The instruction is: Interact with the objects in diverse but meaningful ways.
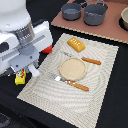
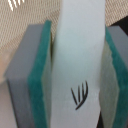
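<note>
In the wrist view my gripper [image 2: 80, 65] is shut on the white fish-like piece [image 2: 80, 45], which stands lengthwise between the green pads [image 2: 41, 75] and carries a small black fin mark. In the exterior view the piece shows below the gripper, and the gripper [image 1: 31, 67] hangs over the left edge of the striped placemat [image 1: 100, 90]. The orange ridged block [image 1: 76, 44] lies on the mat's far part. Behind the arm, only a sliver of the red ball [image 1: 47, 49] peeks out. Just off the mat, below the gripper, lies the yellow packet [image 1: 20, 76].
A round tan plate [image 1: 73, 68] sits mid-mat with a wooden-handled knife [image 1: 91, 61] and fork [image 1: 72, 83] beside it. Two grey pots [image 1: 85, 11] stand on a brown board at the back. A bowl [image 1: 125, 19] is at the exterior view's right edge.
</note>
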